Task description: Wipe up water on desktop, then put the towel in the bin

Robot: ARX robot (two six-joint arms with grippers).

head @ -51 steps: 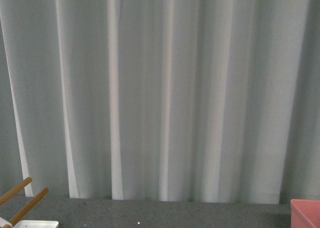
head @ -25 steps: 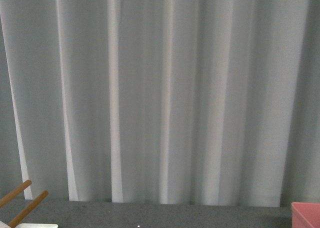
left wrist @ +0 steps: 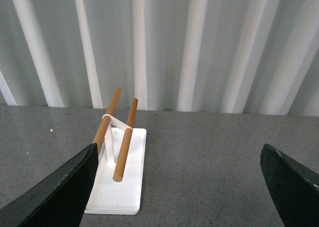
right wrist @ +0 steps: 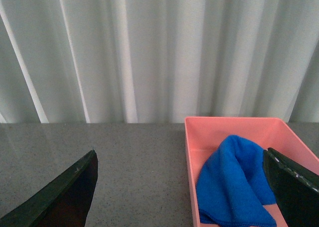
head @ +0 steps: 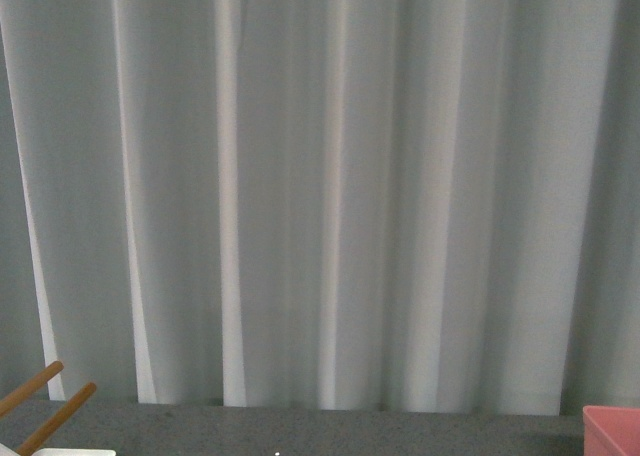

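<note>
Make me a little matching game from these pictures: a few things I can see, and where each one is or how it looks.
Things:
1. towel
2. bin
3. rack rods
4. left pincer

Descriptions:
A. wooden, slanting up from a white base
B. salmon-pink, on the grey desktop
C. open, holding nothing
D. blue, crumpled inside the box

Pairs: 1-D, 2-B, 3-A, 4-C

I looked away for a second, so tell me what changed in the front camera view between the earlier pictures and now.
Very little. The whole scene slid slightly down the front picture, so less of the speckled dark grey desktop, the white rack base with wooden rods and the salmon-pink plastic bin shows, which suggests the camera tilted up a touch. Nothing was grasped or released in that view; their arrangement and the pale curtain are unchanged.
</note>
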